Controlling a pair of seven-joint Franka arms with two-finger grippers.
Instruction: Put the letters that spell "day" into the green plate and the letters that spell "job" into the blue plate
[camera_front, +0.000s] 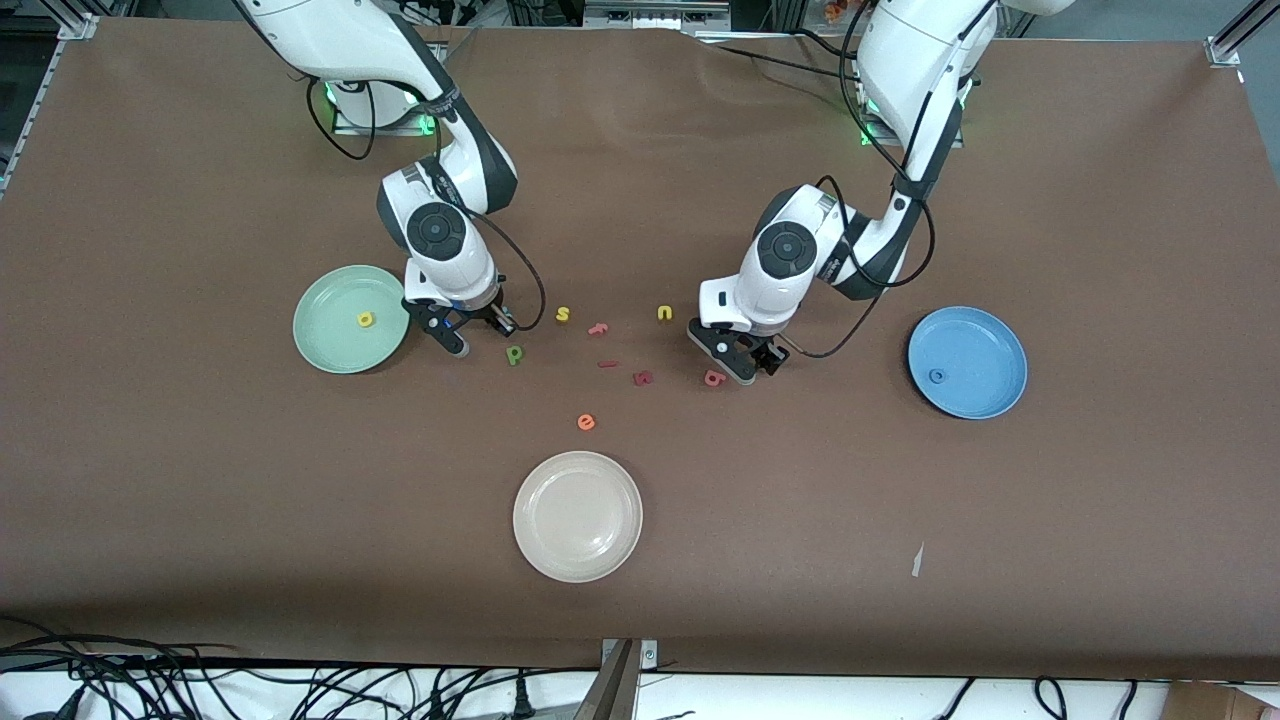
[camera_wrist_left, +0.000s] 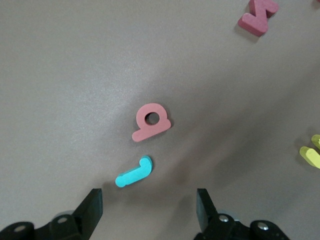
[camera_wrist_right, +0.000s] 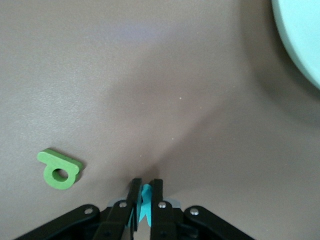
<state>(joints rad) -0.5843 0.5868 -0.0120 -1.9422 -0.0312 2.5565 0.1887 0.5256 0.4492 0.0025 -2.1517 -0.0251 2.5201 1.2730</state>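
Note:
My right gripper (camera_wrist_right: 144, 184) (camera_front: 457, 343) is shut on the teal y-shape (camera_wrist_right: 146, 194), just above the table between the green plate (camera_front: 325, 338) (camera_wrist_right: 302, 40) and the green letter (camera_front: 514, 353) (camera_wrist_right: 60, 170). A yellow round-bowled letter (camera_front: 366, 319) lies in the green plate. My left gripper (camera_wrist_left: 149, 192) (camera_front: 745, 368) hangs open over the table, close above the teal "j" (camera_wrist_left: 134, 173). The salmon "b" (camera_wrist_left: 152, 121) (camera_front: 714, 378) lies just past the "j". The blue plate (camera_front: 990, 345) holds the blue "o" (camera_front: 937, 376).
Between the arms lie a yellow "s" (camera_front: 563, 314), a yellow "u" (camera_front: 665, 313) (camera_wrist_left: 311, 153), several red letters (camera_front: 643, 377) (camera_wrist_left: 257, 15) and an orange "e" (camera_front: 586, 422). A cream-white plate (camera_front: 577, 515) sits nearer the front camera.

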